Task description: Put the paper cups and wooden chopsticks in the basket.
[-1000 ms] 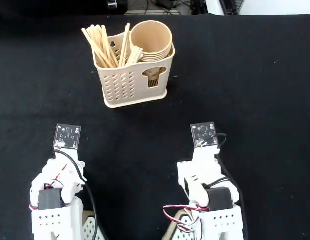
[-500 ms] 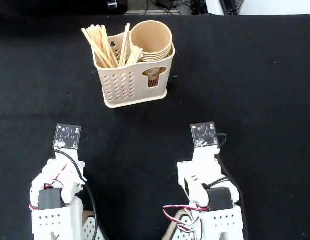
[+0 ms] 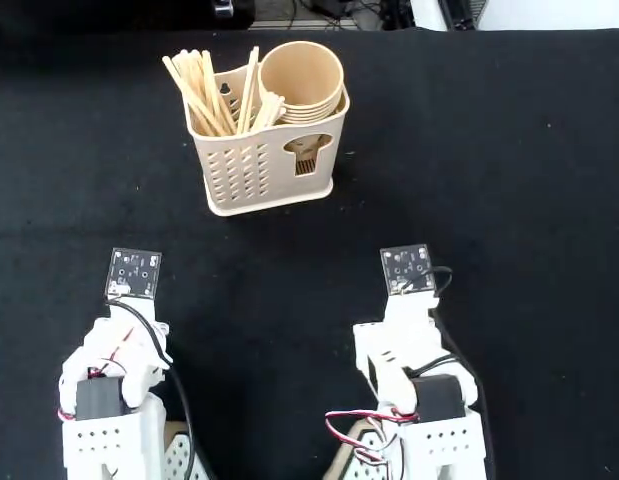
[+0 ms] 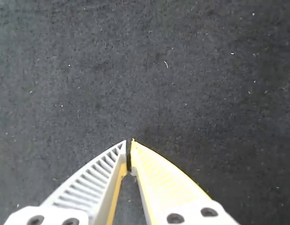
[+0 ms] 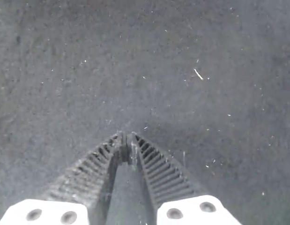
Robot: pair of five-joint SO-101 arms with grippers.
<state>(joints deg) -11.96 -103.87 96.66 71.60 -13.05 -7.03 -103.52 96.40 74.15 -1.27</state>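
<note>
Two pincers, both closed together on nothing: your left pincer and right pincer hang over the black surface. The paper cups and wooden chopsticks stand in the basket, well apart from them.

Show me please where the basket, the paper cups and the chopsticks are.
basket (image 3: 251,165), high view, front wall with small holes
paper cups (image 3: 301,74), high view, inside of the top cup
chopsticks (image 3: 203,95), high view, middle of the bundle

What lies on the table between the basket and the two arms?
In the high view, only bare black cloth lies between the basket and the arms.
</note>
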